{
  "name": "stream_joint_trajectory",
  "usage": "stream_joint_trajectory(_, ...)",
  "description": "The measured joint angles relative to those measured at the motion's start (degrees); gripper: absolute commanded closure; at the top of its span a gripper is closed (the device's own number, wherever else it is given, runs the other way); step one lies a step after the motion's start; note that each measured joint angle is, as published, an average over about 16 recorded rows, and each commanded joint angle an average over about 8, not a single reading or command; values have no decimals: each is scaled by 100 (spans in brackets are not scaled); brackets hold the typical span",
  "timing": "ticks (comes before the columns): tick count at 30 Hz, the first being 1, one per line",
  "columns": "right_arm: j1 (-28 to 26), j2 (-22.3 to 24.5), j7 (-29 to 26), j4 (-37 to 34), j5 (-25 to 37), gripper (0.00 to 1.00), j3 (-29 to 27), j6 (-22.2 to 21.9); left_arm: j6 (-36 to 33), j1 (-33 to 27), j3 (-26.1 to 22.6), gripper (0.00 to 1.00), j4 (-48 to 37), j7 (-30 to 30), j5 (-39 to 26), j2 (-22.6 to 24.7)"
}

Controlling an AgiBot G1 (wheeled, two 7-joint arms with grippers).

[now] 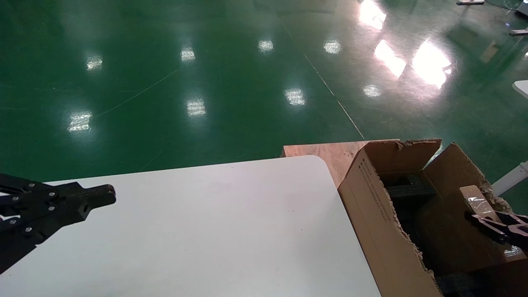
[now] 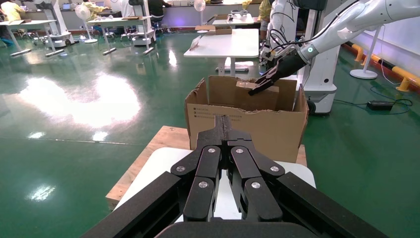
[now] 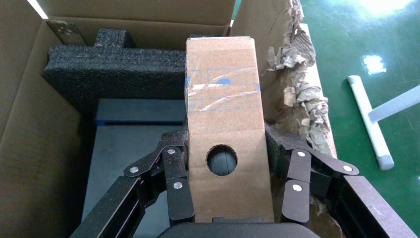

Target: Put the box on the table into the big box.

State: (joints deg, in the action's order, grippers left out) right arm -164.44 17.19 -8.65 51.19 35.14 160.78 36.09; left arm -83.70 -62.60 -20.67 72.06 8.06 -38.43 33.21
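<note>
The small brown box (image 3: pixel 223 114), with a round hole and clear tape, is held between my right gripper's (image 3: pixel 225 144) fingers, inside the big box (image 3: pixel 29 124) above its black foam (image 3: pixel 114 64). In the head view the small box (image 1: pixel 474 202) is held near the rim of the big box (image 1: pixel 379 214) at the right, with the right gripper (image 1: pixel 495 225) on it. The left wrist view shows the big box (image 2: pixel 247 126) and the right gripper (image 2: pixel 262 84) from across the table. My left gripper (image 1: pixel 107 198) is shut and empty, hovering over the white table (image 1: pixel 206 231) at the left.
The big box stands on a reddish wooden board (image 1: pixel 330 154) just past the table's right edge. Its torn flap edges (image 3: pixel 297 94) rise beside the small box. Shiny green floor (image 1: pixel 206 82) lies beyond. A white table leg (image 1: pixel 509 177) stands at the far right.
</note>
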Motion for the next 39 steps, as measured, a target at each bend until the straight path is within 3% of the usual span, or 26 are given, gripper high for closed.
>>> stream_joint_trajectory(1, 4, -17, -2, 14, -8, 100, 24, -20, 0, 0, 0, 93, 0, 0, 0, 0)
stream_joint_trajectory(3, 12, -47, -6, 37, -20, 97, 62, -55, 0, 0, 0, 68, 0, 0, 0, 0)
stream_joint_trajectory(8, 34, -118, -15, 81, -36, 37, 134, -124, 1, 0, 0, 6, 0, 0, 1, 0)
stream_joint_trajectory(9, 38, -128, -16, 87, -37, 24, 143, -133, 1, 1, 0, 0, 0, 0, 1, 0)
stream_joint_trajectory(11, 45, -147, -18, 98, -36, 2, 158, -148, 1, 1, 0, 0, -1, 0, 1, -1)
stream_joint_trajectory(12, 49, -155, -18, 102, -35, 0, 163, -153, 1, 1, 0, 0, -1, 0, 1, -1)
stream_joint_trajectory(39, 77, -167, 4, 141, -23, 0, 120, -140, 2, 1, 0, 0, -1, -1, 1, -1)
